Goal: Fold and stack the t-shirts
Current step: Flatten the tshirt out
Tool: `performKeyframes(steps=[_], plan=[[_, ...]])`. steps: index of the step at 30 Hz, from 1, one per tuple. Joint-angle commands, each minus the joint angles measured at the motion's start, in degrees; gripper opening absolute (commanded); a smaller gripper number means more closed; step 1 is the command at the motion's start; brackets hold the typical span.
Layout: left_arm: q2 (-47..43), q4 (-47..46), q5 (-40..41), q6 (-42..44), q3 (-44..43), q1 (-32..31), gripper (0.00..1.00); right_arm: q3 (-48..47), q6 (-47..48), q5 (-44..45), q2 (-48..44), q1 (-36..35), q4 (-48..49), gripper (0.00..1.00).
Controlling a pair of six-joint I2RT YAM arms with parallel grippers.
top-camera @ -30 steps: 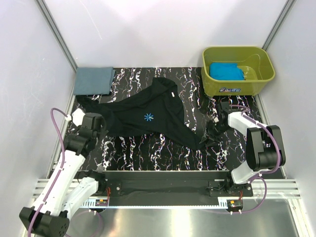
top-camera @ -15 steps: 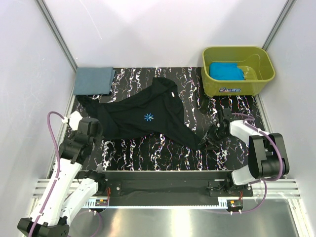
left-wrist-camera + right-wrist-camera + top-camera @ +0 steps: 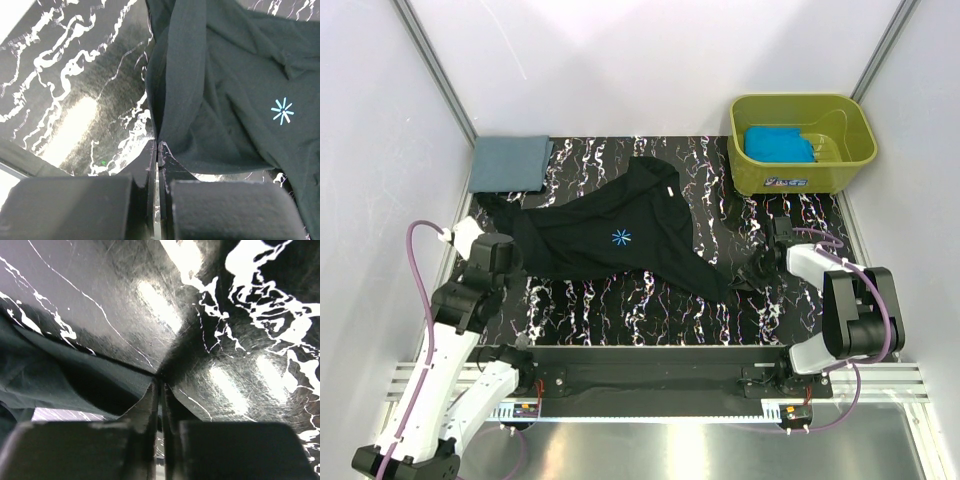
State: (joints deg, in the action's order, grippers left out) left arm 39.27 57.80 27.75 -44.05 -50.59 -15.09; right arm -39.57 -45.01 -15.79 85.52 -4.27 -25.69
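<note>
A large black t-shirt (image 3: 620,225) with a small blue star print lies spread and rumpled across the marbled table (image 3: 620,305). My left gripper (image 3: 511,262) is shut on its left edge; the left wrist view shows the cloth (image 3: 210,100) running into the closed tips (image 3: 158,148). Over on the right, my other gripper (image 3: 738,284) is shut on the shirt's near right corner (image 3: 60,375), which is pinched at the tips (image 3: 160,379). A slate grey-blue t-shirt (image 3: 510,163) lies folded at the back left. Inside the tub is a turquoise t-shirt (image 3: 778,143).
An olive-green tub (image 3: 865,150) stands at the back right corner. White walls and metal posts close in the table on three sides. The arm bases sit on a rail at the near edge (image 3: 650,375).
The right gripper has closed on the black shirt's right corner. The left arm has drawn slightly left and toward the near edge, still holding the shirt's left edge.
</note>
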Motion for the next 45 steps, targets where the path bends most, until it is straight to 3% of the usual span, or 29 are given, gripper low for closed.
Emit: performKeyframes(steps=[1, 5, 9, 11, 17, 24, 30, 34, 35, 38, 42, 45], plan=[[-1.03, -0.67, 4.33, 2.65, -3.90, 0.24, 0.00, 0.02, -0.43, 3.75, 0.44, 0.40, 1.35, 0.03], [-1.38, -0.76, 6.17, 4.67, -5.57, 0.15, 0.00, -0.07, -1.04, 2.61, -4.11, 0.67, -4.77, 0.00], [-1.73, -0.76, 8.90, 7.31, -8.47, 0.15, 0.00, -2.51, -0.70, 2.08, -14.56, 1.72, -13.84, 0.00], [-2.09, -0.85, 10.39, 8.71, -10.14, 0.24, 0.00, -5.41, 1.24, 3.74, -16.16, 1.81, -20.32, 0.00], [-3.58, -0.85, 12.86, 11.18, -13.04, 0.15, 0.00, -12.01, 3.53, 2.97, -20.21, 2.51, -25.98, 0.00], [-2.70, -2.43, 15.40, 15.13, -18.23, 0.15, 0.00, -14.13, -1.82, -23.62, -18.46, 2.60, -25.20, 0.00], [-3.84, -2.34, 13.04, 14.88, -18.41, 0.06, 0.00, -12.56, -1.57, -35.96, -19.50, 2.52, -28.53, 0.00], [-5.60, -2.34, 11.72, 14.79, -16.74, 0.15, 0.00, -4.21, -3.06, -38.95, -22.50, 2.43, -29.68, 0.01], [-6.13, -2.34, 11.72, 14.87, -16.56, 0.15, 0.00, -1.85, -2.89, -39.14, -22.50, 2.17, -29.59, 0.04], [-6.48, -2.25, 12.24, 15.49, -16.91, 0.15, 0.00, -4.61, 0.87, -37.39, -20.49, 1.90, -30.29, 0.24], [-6.39, -2.08, 12.51, 15.40, -16.39, 0.15, 0.00, -19.38, 17.20, -16.00, -12.32, 1.02, -37.94, 0.42], [-6.22, -1.99, 10.84, 14.26, -14.98, 0.15, 0.00, -26.42, 19.96, -9.11, -4.41, -2.83, -36.10, 0.48]])
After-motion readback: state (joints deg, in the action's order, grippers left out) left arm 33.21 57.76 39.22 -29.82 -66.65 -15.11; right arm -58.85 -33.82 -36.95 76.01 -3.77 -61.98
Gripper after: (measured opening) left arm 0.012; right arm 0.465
